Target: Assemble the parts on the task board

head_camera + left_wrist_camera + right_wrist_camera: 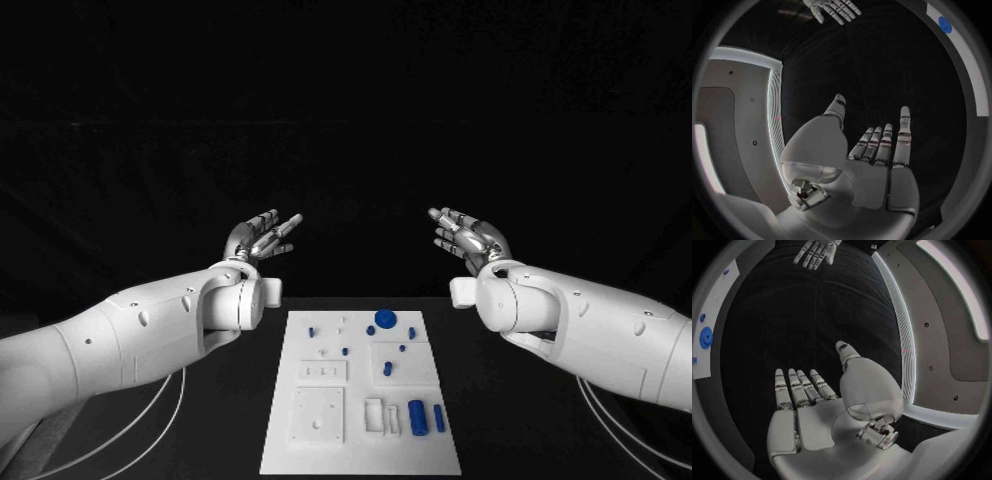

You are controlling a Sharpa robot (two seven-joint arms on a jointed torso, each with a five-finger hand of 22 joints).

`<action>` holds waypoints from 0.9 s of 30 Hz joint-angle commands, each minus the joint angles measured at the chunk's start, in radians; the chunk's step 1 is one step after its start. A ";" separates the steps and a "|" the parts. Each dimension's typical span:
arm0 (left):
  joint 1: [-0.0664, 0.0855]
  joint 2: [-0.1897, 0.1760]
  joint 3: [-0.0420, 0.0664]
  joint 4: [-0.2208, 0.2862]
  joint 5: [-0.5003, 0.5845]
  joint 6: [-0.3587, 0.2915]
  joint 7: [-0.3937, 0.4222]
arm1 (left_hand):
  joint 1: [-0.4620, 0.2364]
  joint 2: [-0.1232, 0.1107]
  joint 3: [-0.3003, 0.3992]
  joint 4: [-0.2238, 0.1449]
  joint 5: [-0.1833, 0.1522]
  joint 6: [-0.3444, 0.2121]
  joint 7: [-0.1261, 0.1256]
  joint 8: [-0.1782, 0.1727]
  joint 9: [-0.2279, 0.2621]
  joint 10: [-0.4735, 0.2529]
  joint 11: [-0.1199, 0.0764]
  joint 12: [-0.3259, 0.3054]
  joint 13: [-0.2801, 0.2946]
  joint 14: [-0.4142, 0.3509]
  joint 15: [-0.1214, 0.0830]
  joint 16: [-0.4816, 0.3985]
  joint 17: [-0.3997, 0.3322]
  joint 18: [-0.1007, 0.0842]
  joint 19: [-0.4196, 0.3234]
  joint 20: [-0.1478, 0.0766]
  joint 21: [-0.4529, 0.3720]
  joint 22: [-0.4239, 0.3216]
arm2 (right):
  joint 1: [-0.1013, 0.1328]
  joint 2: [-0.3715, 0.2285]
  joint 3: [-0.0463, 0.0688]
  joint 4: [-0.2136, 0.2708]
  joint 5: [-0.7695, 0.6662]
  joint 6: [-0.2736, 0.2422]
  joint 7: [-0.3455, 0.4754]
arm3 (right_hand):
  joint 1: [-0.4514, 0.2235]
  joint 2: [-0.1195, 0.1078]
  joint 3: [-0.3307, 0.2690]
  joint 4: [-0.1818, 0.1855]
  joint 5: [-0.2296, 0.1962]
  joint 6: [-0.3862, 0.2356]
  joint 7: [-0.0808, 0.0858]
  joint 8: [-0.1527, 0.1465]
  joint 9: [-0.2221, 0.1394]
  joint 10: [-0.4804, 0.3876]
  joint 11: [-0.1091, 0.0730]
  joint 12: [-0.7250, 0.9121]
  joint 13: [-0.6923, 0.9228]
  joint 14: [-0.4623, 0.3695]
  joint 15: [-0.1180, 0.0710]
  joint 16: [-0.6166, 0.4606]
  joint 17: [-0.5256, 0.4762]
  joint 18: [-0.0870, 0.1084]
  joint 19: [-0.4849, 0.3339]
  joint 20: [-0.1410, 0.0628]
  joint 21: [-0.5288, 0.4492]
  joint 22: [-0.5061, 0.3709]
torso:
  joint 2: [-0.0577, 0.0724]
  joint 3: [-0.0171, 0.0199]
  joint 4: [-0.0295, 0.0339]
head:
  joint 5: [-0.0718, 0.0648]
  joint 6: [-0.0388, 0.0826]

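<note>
Both hands were up, fingers spread wide, holding nothing: left hand at ten o'clock, right hand at two. The task board lay at six. Its blue parts looked small, hard, light; pinch their sides.

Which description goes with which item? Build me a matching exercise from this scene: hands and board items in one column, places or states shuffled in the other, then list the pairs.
Column A
1. left hand
2. right hand
3. round blue disc
4. blue cylinder

Column B
a. lies on the task board, near its front right corner
b. raised above the table past the board's far left, fingers apart, holding nothing
c. sits on the board near its far edge
d. raised above the table past the board's far right, fingers apart, holding nothing

Pairs: 1-b, 2-d, 3-c, 4-a
</note>
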 commanded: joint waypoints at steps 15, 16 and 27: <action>0.084 0.064 -0.049 -0.194 -0.022 0.263 -0.115 | 0.050 0.021 -0.018 -0.010 0.003 0.067 0.031 0.011 0.005 0.096 0.030 0.011 0.006 0.084 0.013 0.008 0.005 0.023 0.038 0.009 0.010 0.005 | 0.023 0.067 0.035 -0.247 -0.505 0.354 -0.207 | 0.131 -0.014 0.054 -0.186 -0.015 0.486 0.015 0.026 0.024 0.597 -0.046 0.030 0.028 0.709 -0.070 0.035 0.033 -0.011 0.584 -0.118 0.127 0.034 | 0.007 -0.0040 0.0004 | 0.001 -0.011; 0.084 0.060 -0.049 -0.189 -0.023 0.264 -0.108 | 0.056 0.028 -0.019 -0.014 0.007 0.094 0.049 0.014 0.007 0.162 0.052 0.016 0.009 0.236 0.048 0.033 0.015 0.022 0.055 -0.004 0.018 0.008 | 0.020 0.070 0.035 -0.249 -0.550 0.351 -0.206 | 0.130 -0.017 0.065 -0.193 -0.019 0.508 0.012 0.028 0.025 0.608 -0.051 0.032 0.028 0.741 -0.081 0.036 0.035 -0.013 0.609 -0.130 0.135 0.035 | 0.008 -0.0055 -0.0003 | 0.001 -0.010; 0.084 -0.004 -0.050 -0.092 -0.048 0.289 -0.063 | 0.082 0.077 -0.056 -0.073 0.024 0.410 0.063 0.028 0.023 0.647 0.038 0.036 0.025 0.669 -0.006 0.082 0.031 -0.091 0.247 -0.163 0.139 0.043 | 0.002 0.103 0.035 -0.250 -0.974 0.317 -0.214 | 0.101 -0.062 0.154 -0.274 -0.025 0.680 -0.022 0.031 0.032 0.755 -0.124 0.031 0.028 1.099 -0.225 0.396 0.320 0.014 0.994 -0.292 0.417 0.173 | 0.039 -0.0009 0.0106 | -0.007 0.000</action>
